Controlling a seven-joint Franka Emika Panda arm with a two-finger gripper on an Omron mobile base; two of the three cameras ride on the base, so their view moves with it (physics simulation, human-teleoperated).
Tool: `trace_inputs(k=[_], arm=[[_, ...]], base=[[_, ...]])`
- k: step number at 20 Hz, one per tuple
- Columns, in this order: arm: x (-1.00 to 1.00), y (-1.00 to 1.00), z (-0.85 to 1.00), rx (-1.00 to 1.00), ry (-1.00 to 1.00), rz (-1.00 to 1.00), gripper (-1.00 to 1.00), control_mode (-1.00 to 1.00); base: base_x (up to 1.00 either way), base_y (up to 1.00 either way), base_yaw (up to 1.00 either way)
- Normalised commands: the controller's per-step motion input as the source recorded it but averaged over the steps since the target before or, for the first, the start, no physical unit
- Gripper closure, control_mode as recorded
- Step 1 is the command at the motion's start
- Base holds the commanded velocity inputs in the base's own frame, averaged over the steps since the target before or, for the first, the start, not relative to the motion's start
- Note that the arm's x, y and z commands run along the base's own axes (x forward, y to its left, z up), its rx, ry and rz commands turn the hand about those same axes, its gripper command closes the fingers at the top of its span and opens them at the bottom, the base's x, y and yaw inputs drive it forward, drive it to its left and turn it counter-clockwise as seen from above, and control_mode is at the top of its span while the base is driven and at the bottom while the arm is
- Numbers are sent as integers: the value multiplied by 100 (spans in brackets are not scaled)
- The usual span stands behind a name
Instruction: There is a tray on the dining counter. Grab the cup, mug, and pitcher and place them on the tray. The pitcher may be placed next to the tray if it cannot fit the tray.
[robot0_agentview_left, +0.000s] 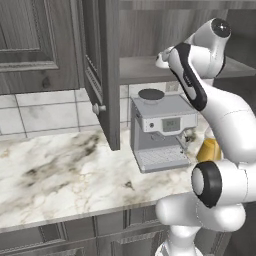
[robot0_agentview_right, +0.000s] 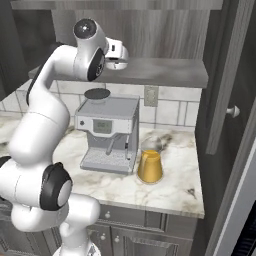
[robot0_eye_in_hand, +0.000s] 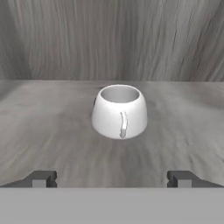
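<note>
Left base view: the white arm reaches up into an open grey wood cabinet, its hand at the cabinet shelf above the marble bench. A grey espresso machine stands on the bench below the shelf, and beside it the amber-orange cone-shaped glass pitcher peeks out from behind the arm; whether it holds anything I cannot tell.

Right base view: the hand rests level with the shelf edge. The pitcher stands upright on the bench just beside the espresso machine, its narrow clear neck above the amber body.

Hand view: the small squat white mug sits upright on the wooden shelf, its handle facing the camera, its inside grey and apparently holding nothing. The two dark fingers are spread wide at the bottom corners, apart from the mug and pinching nothing; the mug lies ahead, between their lines.
</note>
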Motion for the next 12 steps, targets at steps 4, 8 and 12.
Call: trace_inputs(k=[4,8,12], arm=[[26,-11,-24,0,0,0,-100,-100],[30,-8,-17,0,0,0,-100,-100],[33,0,-3,0,0,0,-100,-100]], base=[[0,0,0],[0,0,0],[0,0,0]])
